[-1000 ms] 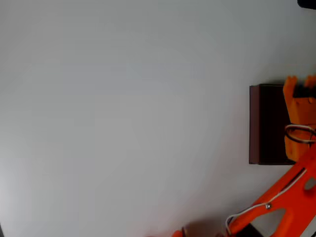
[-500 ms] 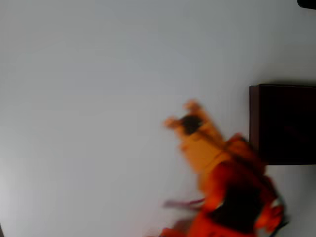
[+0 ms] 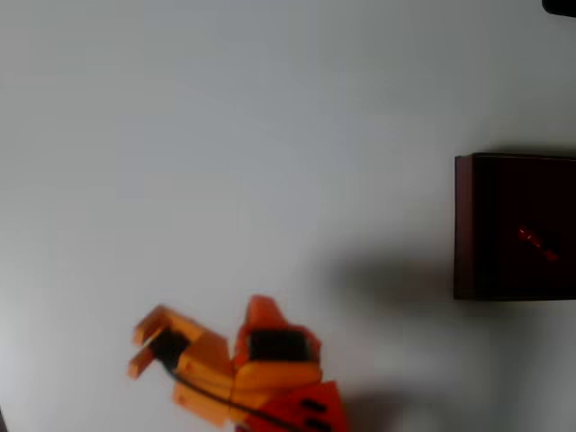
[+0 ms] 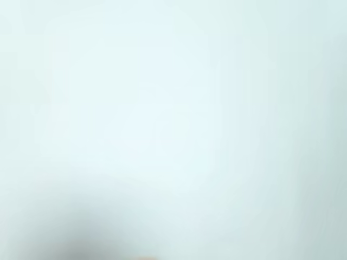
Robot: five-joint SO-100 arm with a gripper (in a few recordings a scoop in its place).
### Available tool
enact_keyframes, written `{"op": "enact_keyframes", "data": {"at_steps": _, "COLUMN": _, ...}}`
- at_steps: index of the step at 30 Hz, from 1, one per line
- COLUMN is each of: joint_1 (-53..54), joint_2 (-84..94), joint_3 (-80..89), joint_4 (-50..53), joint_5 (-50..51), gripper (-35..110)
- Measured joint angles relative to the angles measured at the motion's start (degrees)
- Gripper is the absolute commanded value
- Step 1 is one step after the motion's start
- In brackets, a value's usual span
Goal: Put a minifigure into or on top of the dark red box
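From above I see my orange two-finger gripper [image 3: 141, 345] low down, over the plain white tabletop [image 3: 225, 135]. Its fingers [image 3: 148, 320] point to the left side of the picture. They are spread apart, with a gap between the tips, and I see nothing pinched between them.

The big dark red box with thin walls and a black inside [image 3: 463, 225] sits far off behind the fingers, at the right edge of the overhead view, well apart from them. Part of it is cut off by the edge.

The tiny red toy minifigure [image 3: 537, 241] lies inside that box, on the black floor. It looks like a small red streak lying at a slant. It is too small and blurry for me to tell its parts.

My wrist view is just a pale, blurry surface.
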State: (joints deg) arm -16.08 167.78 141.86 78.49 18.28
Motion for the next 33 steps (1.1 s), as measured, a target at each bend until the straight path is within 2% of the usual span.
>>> {"op": "enact_keyframes", "data": {"at_steps": 6, "joint_1": -7.1, "joint_2": 19.7, "joint_3": 11.3, "joint_4": 1.1, "joint_5": -1.5, "gripper": 0}}
{"op": "enact_keyframes", "data": {"at_steps": 11, "joint_1": -10.4, "joint_2": 23.5, "joint_3": 16.9, "joint_4": 0.0, "joint_5": -3.8, "gripper": 0}}
{"op": "enact_keyframes", "data": {"at_steps": 19, "joint_1": -16.3, "joint_2": 24.7, "joint_3": 31.4, "joint_4": -15.4, "joint_5": -11.4, "gripper": 0}}
{"op": "enact_keyframes", "data": {"at_steps": 23, "joint_1": -21.5, "joint_2": 26.4, "joint_3": 34.8, "joint_4": -14.9, "joint_5": -12.7, "gripper": 0}}
{"op": "enact_keyframes", "data": {"at_steps": 29, "joint_1": -21.9, "joint_2": 26.6, "joint_3": 34.0, "joint_4": -4.0, "joint_5": -7.1, "gripper": 1}}
{"op": "enact_keyframes", "data": {"at_steps": 33, "joint_1": -25.6, "joint_2": 27.1, "joint_3": 34.0, "joint_4": -3.0, "joint_5": -10.3, "gripper": 17}}
